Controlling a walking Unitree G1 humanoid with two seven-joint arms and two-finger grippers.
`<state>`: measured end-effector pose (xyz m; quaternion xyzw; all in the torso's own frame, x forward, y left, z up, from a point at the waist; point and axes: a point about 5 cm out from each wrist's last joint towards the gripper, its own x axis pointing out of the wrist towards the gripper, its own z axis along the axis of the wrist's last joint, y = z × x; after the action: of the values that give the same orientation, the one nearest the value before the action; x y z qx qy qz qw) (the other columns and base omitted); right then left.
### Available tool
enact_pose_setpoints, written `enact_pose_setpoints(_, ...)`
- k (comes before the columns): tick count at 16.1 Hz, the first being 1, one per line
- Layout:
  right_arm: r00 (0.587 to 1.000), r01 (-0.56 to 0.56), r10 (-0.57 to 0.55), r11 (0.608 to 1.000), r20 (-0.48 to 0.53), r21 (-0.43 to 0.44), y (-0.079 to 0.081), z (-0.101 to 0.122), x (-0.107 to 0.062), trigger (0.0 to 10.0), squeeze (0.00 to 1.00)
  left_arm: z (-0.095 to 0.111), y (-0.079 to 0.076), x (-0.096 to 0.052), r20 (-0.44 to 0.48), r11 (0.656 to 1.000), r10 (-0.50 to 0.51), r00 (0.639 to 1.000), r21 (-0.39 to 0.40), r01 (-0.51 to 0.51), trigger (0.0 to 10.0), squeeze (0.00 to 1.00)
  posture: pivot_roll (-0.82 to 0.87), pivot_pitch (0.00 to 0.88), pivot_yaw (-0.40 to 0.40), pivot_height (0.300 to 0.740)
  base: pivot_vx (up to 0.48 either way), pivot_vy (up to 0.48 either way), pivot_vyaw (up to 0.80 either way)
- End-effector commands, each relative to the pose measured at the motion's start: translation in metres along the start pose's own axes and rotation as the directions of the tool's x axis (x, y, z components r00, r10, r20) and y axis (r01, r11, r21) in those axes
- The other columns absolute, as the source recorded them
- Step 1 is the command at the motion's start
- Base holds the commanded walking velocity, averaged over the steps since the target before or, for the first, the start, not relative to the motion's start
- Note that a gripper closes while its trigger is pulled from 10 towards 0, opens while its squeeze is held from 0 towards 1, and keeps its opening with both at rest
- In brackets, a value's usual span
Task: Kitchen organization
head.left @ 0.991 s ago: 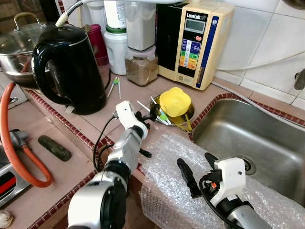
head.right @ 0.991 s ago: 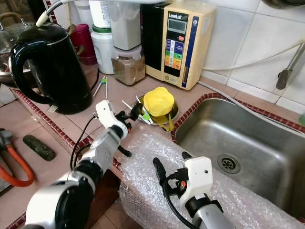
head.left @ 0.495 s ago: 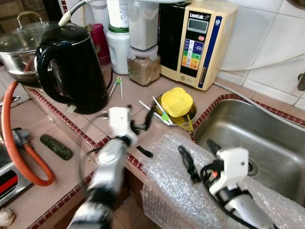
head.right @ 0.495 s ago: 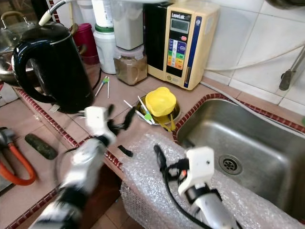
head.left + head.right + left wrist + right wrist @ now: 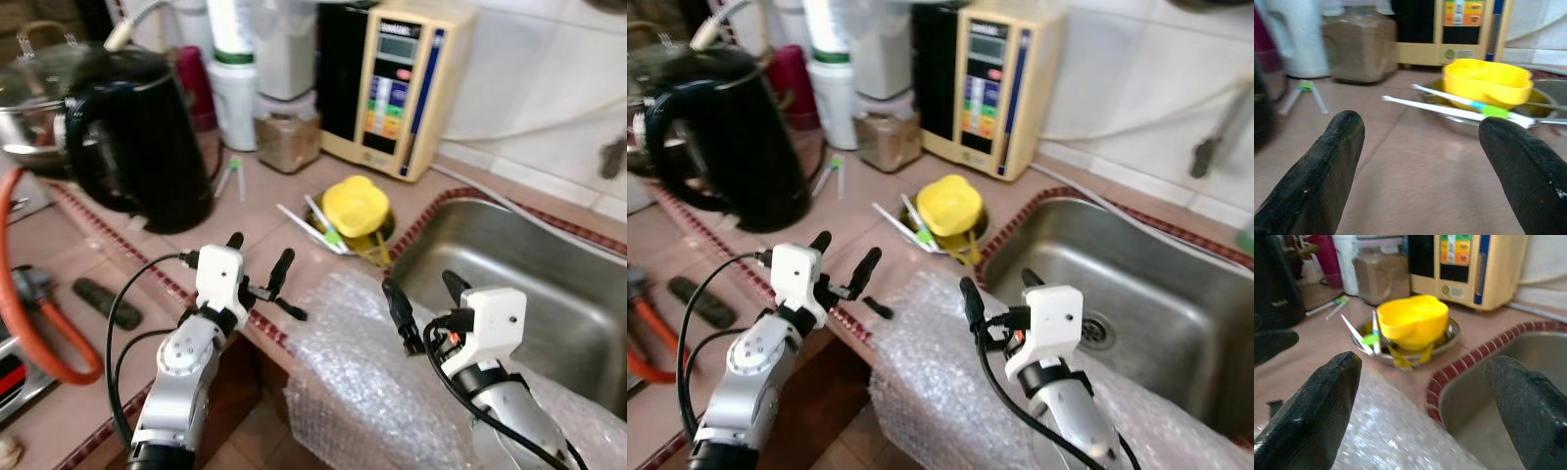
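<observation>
Yellow bowl faces both wide-spread grippers, left gripper, right gripper; appliance lettering blurred, unreadable.

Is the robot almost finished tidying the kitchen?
Not yet, it seems. Both grippers are open and holding nothing: the left gripper hovers over the counter edge, the right gripper over the bubble wrap. The yellow cup and utensils remain in the metal dish beside the sink.
</observation>
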<state>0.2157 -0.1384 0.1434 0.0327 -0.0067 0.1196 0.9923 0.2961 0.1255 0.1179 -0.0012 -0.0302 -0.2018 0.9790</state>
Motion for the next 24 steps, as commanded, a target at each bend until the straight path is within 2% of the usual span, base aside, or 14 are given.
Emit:
enact_pose_setpoints(1, 1.000, -0.006, 0.006, 1.000, 0.007, -0.004, 0.000, 0.000, 0.002, 10.0, 0.00, 0.002, -0.001, -0.001, -0.013, 0.999, -0.023, 1.000, -0.033, 0.022, 10.0, 0.00, 0.03, 0.000, 0.013, 0.740, 0.000, 0.000, -0.74)
enact_pose_setpoints(2, 1.000, -0.008, 0.008, 1.000, 0.005, -0.005, 0.000, -0.001, 0.003, 10.0, 0.00, 0.003, 0.000, -0.001, 0.000, 1.000, -0.018, 1.000, -0.018, 0.018, 10.0, 0.00, 0.04, 0.000, 0.014, 0.740, 0.000, 0.000, -0.74)
enact_pose_setpoints(4, 1.000, -0.002, 0.002, 1.000, 0.006, -0.012, -0.003, -0.001, 0.002, 10.0, 0.00, -0.001, 0.002, -0.006, -0.030, 0.999, -0.015, 0.999, -0.032, 0.014, 10.0, 0.00, 0.03, 0.000, 0.024, 0.740, 0.000, 0.000, -0.75)
enact_pose_setpoints(6, 1.000, 0.009, -0.009, 1.000, 0.006, -0.007, -0.002, -0.002, 0.001, 10.0, 0.00, -0.005, 0.001, -0.011, -0.063, 1.000, -0.017, 0.998, -0.002, 0.017, 10.0, 0.00, 0.03, 0.000, 0.028, 0.740, 0.000, 0.000, -0.75)
enact_pose_setpoints(13, 1.000, 0.016, -0.016, 1.000, 0.015, 0.005, 0.003, -0.003, 0.000, 10.0, 0.00, -0.003, 0.002, -0.012, -0.084, 0.999, -0.035, 0.996, -0.010, 0.034, 10.0, 0.00, 0.03, 0.000, 0.031, 0.740, 0.000, 0.000, -0.69)
enact_pose_setpoints(16, 0.999, 0.026, -0.025, 1.000, 0.024, -0.006, 0.000, -0.001, 0.002, 10.0, 0.00, -0.001, 0.003, -0.010, -0.088, 1.000, -0.029, 0.996, -0.013, 0.028, 10.0, 0.00, 0.03, 0.000, 0.029, 0.740, 0.000, 0.000, 0.00)
enact_pose_setpoints(24, 0.999, 0.040, -0.039, 0.999, 0.016, -0.023, -0.001, -0.003, -0.001, 10.0, 0.00, -0.003, 0.004, -0.011, -0.107, 0.999, -0.039, 0.993, -0.020, 0.037, 10.0, 0.00, 0.02, 0.000, 0.033, 0.740, 0.000, 0.292, 0.00)
